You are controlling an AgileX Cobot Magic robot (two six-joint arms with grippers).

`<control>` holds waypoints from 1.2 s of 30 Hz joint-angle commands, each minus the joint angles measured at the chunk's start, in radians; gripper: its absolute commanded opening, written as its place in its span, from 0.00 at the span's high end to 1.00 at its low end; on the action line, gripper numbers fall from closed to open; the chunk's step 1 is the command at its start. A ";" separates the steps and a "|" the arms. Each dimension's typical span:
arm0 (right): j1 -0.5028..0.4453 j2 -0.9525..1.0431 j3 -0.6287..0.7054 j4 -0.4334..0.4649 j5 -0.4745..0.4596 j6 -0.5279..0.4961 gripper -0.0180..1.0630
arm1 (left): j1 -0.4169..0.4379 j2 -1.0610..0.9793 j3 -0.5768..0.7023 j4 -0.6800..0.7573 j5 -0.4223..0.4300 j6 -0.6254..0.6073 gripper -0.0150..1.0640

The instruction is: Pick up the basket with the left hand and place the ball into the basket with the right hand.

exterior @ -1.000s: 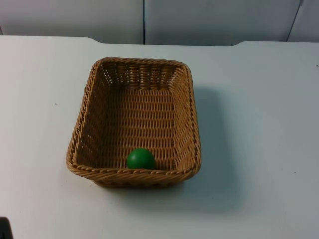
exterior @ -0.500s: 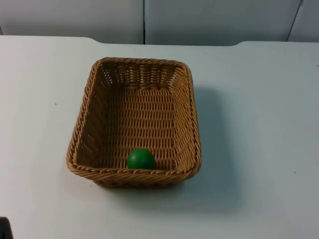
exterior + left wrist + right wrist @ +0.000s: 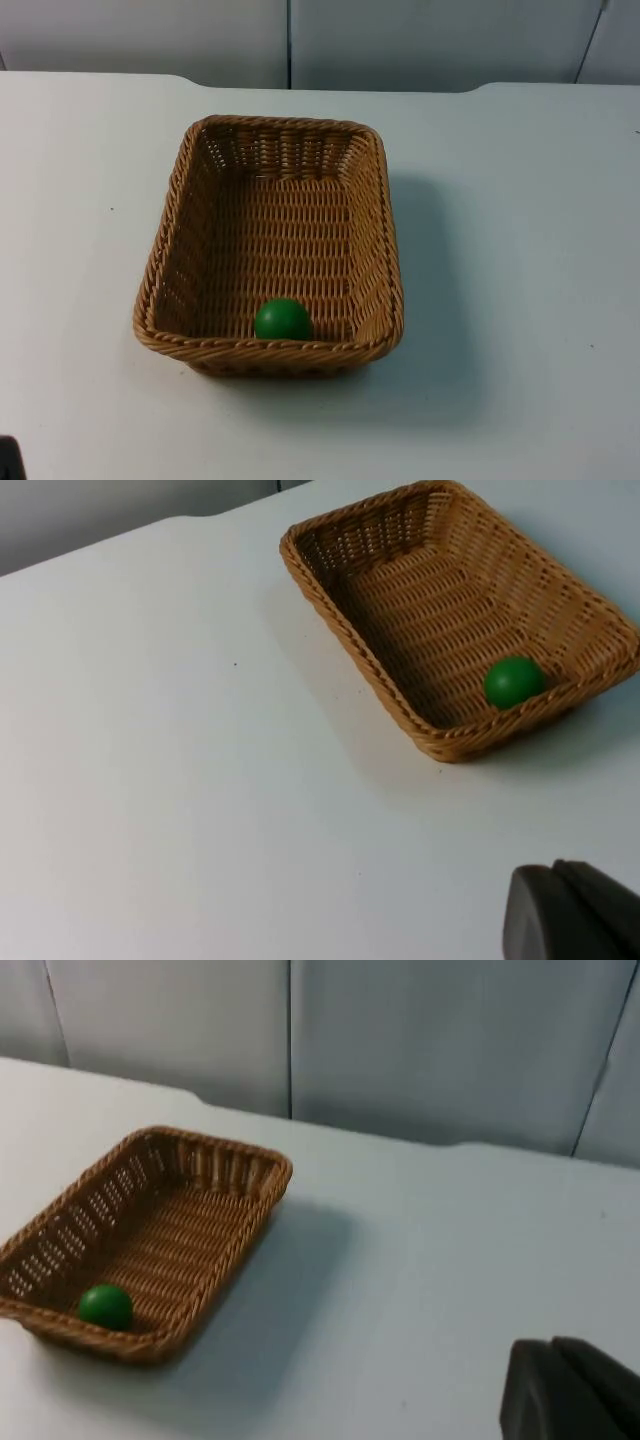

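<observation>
Left gripper [image 3: 575,912]: one black fingertip visible in left wrist view, raised above bare tabletop, well apart from anything, holding nothing in sight. Fingers are fully shut. Left arm waits, pulled back toward near left part of tabletop.

Right gripper [image 3: 570,1390]: one black fingertip visible in right wrist view, raised above bare tabletop, touching nothing, nothing between fingers in sight. Fingers are fully shut. Right arm is moving lower, pulled back toward right side of tabletop.
</observation>
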 commanded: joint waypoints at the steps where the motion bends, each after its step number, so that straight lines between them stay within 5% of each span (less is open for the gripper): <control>1: 0.002 -0.005 0.050 -0.001 0.002 0.041 0.99 | -0.001 -0.005 0.004 -0.020 -0.018 0.001 0.99; 8: 0.002 -0.005 0.076 -0.090 -0.009 0.054 0.99 | -0.001 -0.005 0.004 -0.017 -0.018 0.001 0.99; 36: 0.002 -0.005 0.114 -0.088 0.033 0.052 0.99 | -0.001 -0.005 0.027 0.061 -0.069 0.002 0.99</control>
